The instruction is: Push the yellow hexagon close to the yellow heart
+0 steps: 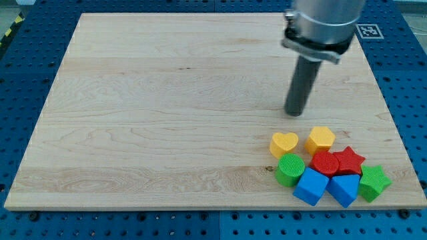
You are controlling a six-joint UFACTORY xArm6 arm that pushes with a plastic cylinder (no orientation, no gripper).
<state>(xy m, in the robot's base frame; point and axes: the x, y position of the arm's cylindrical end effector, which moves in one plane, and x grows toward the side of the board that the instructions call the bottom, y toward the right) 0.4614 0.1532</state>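
Note:
The yellow hexagon (321,139) lies near the view's bottom right on the wooden board (133,120). The yellow heart (284,143) lies just to its left, with a small gap between them. My tip (294,113) stands on the board above both, a little above and between the heart and the hexagon, touching neither.
A cluster sits right below the two yellow blocks: a green cylinder (290,169), a red cylinder (325,163), a red star (349,160), a blue cube (311,186), a blue block (344,189) and a green star (373,183). The board's right edge and bottom edge are close by.

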